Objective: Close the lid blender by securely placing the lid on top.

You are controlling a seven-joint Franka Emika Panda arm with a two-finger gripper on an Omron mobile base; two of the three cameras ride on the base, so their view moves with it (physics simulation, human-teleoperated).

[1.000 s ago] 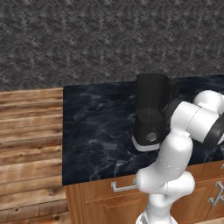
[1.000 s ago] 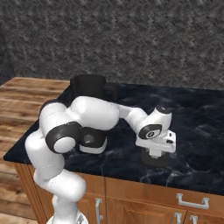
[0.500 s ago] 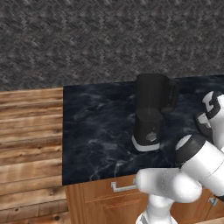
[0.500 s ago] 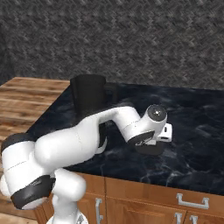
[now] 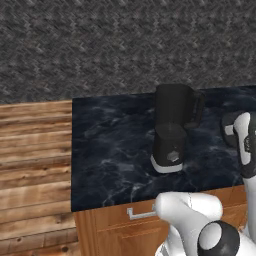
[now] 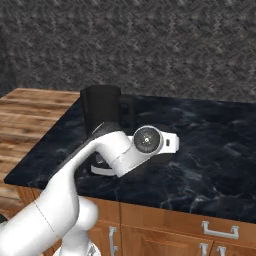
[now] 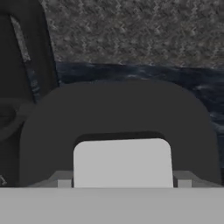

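Blender (image 5: 172, 127) stands upright on the dark marbled worktop (image 5: 110, 155), toward its left end, jar above the narrower base. Silver knob (image 5: 173, 156) on the base faces the front edge; pale bottom rim touches the worktop. Jar handle sits on the side away from the wooden floor (image 5: 35, 150). Jar top is open in the right base view (image 6: 101, 90); no cap on it.

Lid (image 7: 118, 113): in the hand view a low dark rounded cap lies directly ahead of the hand, very close. Behind it, marbled worktop and grey speckled wall (image 7: 131, 35). The blender's dark body and handle (image 7: 22, 87) rise at the left edge of that view, just beside the lid.

Arm reaches across the front of the blender in the right base view, wrist (image 6: 150, 142) level with the blender base and just right of it. The claw itself is hidden behind the wrist there; how far it is open, and whether it grips the lid, cannot be told.

Wooden cabinet fronts with metal handles (image 6: 219, 230) sit below the worktop.
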